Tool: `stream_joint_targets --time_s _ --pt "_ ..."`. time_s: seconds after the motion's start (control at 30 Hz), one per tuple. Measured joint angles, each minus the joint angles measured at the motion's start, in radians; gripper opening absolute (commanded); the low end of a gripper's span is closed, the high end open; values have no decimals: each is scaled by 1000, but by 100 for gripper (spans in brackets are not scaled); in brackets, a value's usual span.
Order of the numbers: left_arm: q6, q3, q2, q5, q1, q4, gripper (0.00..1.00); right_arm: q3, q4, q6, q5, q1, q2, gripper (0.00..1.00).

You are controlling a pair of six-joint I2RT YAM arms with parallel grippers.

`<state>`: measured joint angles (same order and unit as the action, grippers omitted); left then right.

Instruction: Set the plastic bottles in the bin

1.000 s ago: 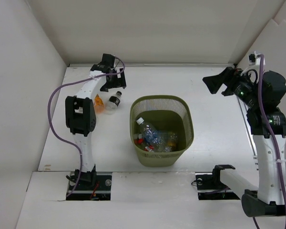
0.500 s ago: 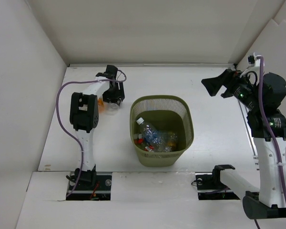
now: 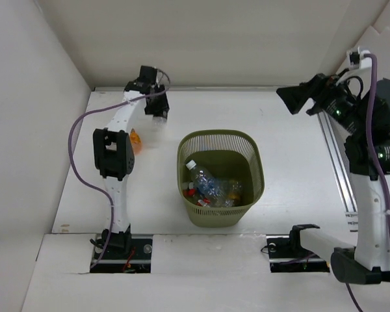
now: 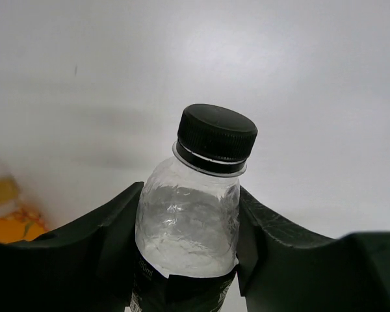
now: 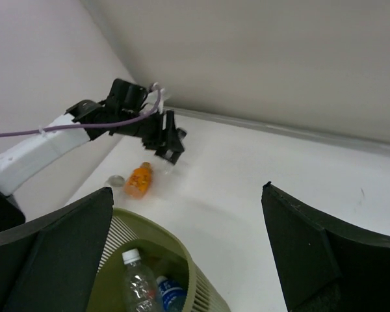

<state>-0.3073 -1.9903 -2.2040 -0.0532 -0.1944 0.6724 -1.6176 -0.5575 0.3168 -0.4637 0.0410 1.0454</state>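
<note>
An orange-labelled bottle (image 3: pixel 136 140) lies on the table (image 3: pixel 292 188), half hidden behind the left arm (image 3: pixel 114 156). The left gripper (image 3: pixel 157 112) is clamped around a black-capped bottle (image 4: pixel 187 224), its base cut off, back-left of the bin (image 3: pixel 218 134). The binned bottles (image 3: pixel 211 185) blur together. The right gripper (image 3: pixel 296 101) hangs spread wide

This looks to me like a robot test room, a kind of lab. The surface (image 3: pixel 292 188) is flat and plain white, and tall white boards (image 3: pixel 26 130) stand around it like the sides of a box. My left arm (image 3: pixel 117 188) and right arm (image 3: pixel 370 195) are bolted at the near edge. Purple cables (image 3: pixel 69 143) loop off them. A metal rail (image 3: pixel 338 179) runs down the right side. A green bin (image 3: pixel 218 134) with plastic bottles (image 3: pixel 211 185) in it sits in the middle.
</note>
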Motion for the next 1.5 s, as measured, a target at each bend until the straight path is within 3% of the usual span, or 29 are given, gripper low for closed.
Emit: stream_joint_targets --time_s 0.2,0.27,0.5,0.7,1.03,1.07,1.13,1.17,1.2,1.23,1.27,1.3,1.4,1.5 --pt "-64 -303 53 -123 0 -71 0 -199 129 20 -194 52 230 99" --pt "-93 -326 116 -192 -1 -137 0 -253 163 27 -253 91 322 99" --pt "-283 -19 496 -472 -31 -549 0 -279 241 57 -351 257 486 99" --pt "-462 159 658 -628 -107 -877 0 -244 327 58 -336 365 486 99" --pt "-562 236 683 -692 -278 -1035 0 -228 410 55 -261 515 484 99" --pt "-568 248 688 -695 -280 -1045 0 -227 412 54 -251 520 484 97" --pt "-581 278 703 -695 -280 -1056 0 -225 420 53 -235 523 484 81" --pt "-586 293 711 -695 -280 -1059 4 -224 424 51 -227 523 484 59" --pt "-588 307 721 -689 -280 -1064 18 -221 430 51 -217 523 484 34" --pt "-584 319 729 -687 -279 -1073 37 -217 436 58 -217 525 484 13" --pt "-586 328 738 -687 -277 -1078 54 -212 436 57 -205 530 483 2" --pt "-572 334 745 -690 -275 -1075 99 -204 438 70 -199 534 479 2" --pt "-558 338 764 -654 -277 -1049 100 -148 459 67 -167 544 450 1" --pt "-496 294 782 -578 -274 -921 100 -47 455 67 -131 536 383 1"
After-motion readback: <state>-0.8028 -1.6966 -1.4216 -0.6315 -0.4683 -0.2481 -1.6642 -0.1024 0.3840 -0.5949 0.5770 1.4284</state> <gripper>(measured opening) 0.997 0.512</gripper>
